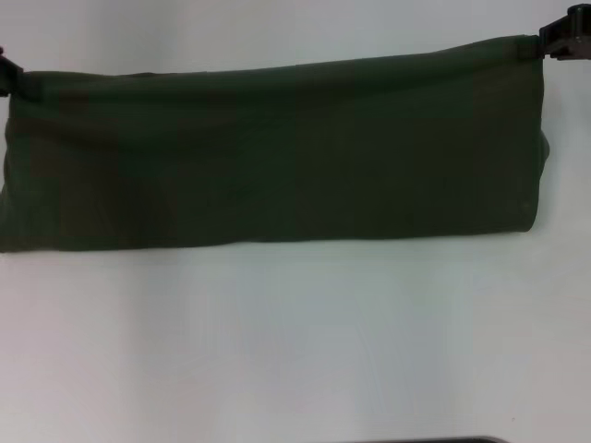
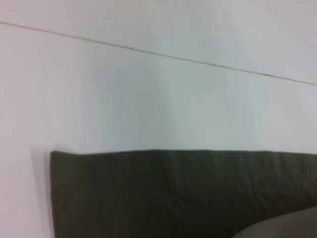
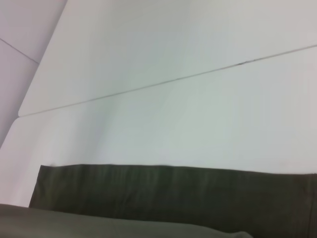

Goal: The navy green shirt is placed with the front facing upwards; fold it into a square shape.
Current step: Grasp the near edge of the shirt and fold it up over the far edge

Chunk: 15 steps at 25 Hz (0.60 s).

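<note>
in the head view the navy green shirt [image 1: 272,152] lies as a long, wide band across the far half of the white table [image 1: 295,341], folded over so that only plain dark fabric shows. its near edge runs almost straight from side to side, and its far edge climbs slightly toward the right. the left gripper [image 1: 7,76] sits at the band's far left corner, mostly cut off by the frame edge, and touches the cloth there. the right gripper [image 1: 565,39] sits at the far right corner, a dark block right against the fabric's top edge. each seems to be pinching its corner, but the fingertips are hidden, so it cannot be told how they stand. a rounded bulge of cloth shows on the right end of the band.

in the left wrist view a squared corner of the shirt [image 2: 183,193] rests flat on the table [image 2: 148,99], with a thin seam line crossing the tabletop beyond it. a paler fold of cloth shows at one corner of the picture.

in the right wrist view a straight edge of the shirt [image 3: 173,193] lies on the table [image 3: 173,114], with a blurred lighter fold closer to the camera. the same thin seam crosses the tabletop, and the table's edge shows farther off.
</note>
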Available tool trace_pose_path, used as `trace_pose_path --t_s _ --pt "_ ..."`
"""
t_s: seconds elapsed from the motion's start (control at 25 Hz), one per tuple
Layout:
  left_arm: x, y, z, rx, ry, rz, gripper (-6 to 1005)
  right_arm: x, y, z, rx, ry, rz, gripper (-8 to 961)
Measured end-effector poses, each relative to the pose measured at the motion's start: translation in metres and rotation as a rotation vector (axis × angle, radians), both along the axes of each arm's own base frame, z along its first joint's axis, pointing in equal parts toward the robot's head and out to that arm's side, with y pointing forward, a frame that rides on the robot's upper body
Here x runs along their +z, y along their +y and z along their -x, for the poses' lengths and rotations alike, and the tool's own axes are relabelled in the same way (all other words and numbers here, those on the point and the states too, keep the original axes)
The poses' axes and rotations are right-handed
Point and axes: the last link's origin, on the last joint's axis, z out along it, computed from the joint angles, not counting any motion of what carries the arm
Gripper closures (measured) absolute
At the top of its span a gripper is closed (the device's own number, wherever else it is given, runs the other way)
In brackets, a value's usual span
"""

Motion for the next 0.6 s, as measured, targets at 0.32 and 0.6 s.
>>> trace_pose_path --t_s 0.32,0.6 --pt "-0.017 0.012 -0.003 0.010 0.043 -0.026 955 -0.013 0.004 -0.006 -0.026 -0.024 -0.040 900" --pt "-0.017 0.022 -0.009 0.022 0.063 -0.056 947 -0.011 0.008 -0.011 -0.038 -0.048 -0.084 899"
